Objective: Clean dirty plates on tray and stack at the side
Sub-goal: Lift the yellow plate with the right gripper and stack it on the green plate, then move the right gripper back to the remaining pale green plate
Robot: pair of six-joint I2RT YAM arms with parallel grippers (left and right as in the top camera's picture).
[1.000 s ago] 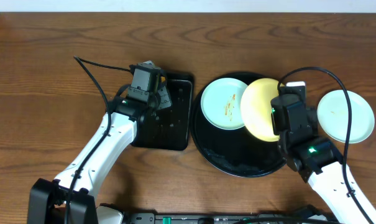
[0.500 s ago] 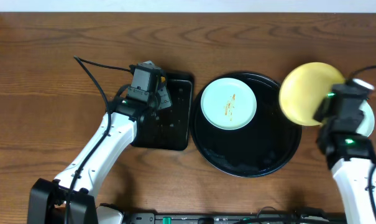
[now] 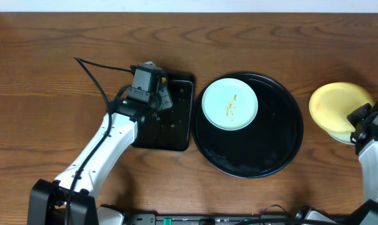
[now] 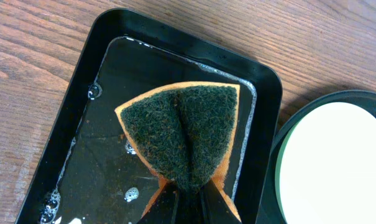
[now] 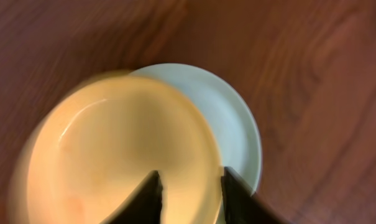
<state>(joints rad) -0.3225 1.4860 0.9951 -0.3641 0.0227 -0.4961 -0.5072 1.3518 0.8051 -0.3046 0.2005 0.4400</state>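
A mint-blue plate (image 3: 230, 103) with orange smears lies on the upper left of the round black tray (image 3: 251, 153). My right gripper (image 3: 362, 123) is letting go of the rim of the yellow plate (image 3: 338, 106) at the far right, off the tray. In the right wrist view the yellow plate (image 5: 113, 149) comes free of my opening fingers (image 5: 189, 179) over a second mint-blue plate (image 5: 234, 118) on the wood. My left gripper (image 4: 188, 190) is shut on a folded green and orange sponge (image 4: 181, 130) above the rectangular tray (image 4: 63, 124).
The rectangular black tray (image 3: 176, 128) holds soapy water and stands just left of the round tray. The smeared plate's edge (image 4: 337, 168) and the round tray's rim (image 4: 270, 186) show at the right of the left wrist view. A black cable (image 3: 95, 78) trails over the wood at the left.
My right gripper has carried the yellow plate from the round tray rightward to above the mint-blue plate at the side. The left arm has not moved.
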